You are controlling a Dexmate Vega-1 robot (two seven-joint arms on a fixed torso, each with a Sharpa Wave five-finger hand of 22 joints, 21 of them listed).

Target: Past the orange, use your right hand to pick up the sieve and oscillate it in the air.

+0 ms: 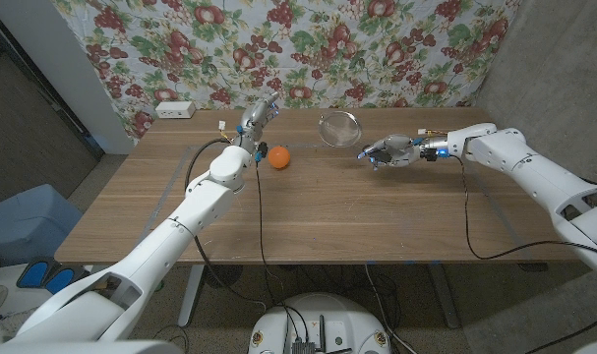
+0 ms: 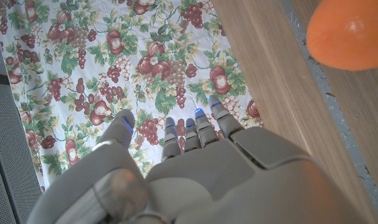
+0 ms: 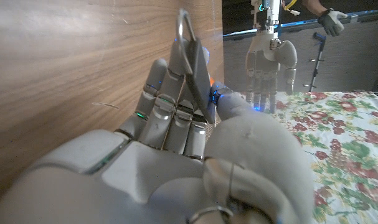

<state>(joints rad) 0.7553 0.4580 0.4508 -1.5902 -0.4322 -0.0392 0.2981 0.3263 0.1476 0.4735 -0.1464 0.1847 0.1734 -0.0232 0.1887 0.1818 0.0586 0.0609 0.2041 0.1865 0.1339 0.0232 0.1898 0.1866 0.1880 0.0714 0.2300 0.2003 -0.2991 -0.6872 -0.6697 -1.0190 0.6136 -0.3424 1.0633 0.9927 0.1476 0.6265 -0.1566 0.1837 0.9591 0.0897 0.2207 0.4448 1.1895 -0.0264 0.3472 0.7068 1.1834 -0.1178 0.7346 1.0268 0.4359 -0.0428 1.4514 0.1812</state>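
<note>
The orange [image 1: 279, 156] lies on the wooden table [image 1: 308, 211], left of the middle and towards the far side. Past it and to its right is the metal mesh sieve [image 1: 337, 128], tilted with its bowl facing me. My right hand [image 1: 391, 150] grips the sieve's broad dark handle [image 3: 192, 59] between thumb and fingers. Whether the bowl touches the table I cannot tell. My left hand [image 1: 259, 118] is just beyond the orange [image 2: 354, 34] near the far edge, fingers apart [image 2: 195, 162], holding nothing.
A white box [image 1: 174, 109] sits at the far left corner. A floral cloth [image 1: 298, 44] hangs behind the table. Black cables [image 1: 467, 211] trail from both arms across the tabletop. A gloved person's hand [image 3: 330, 22] shows beyond the table.
</note>
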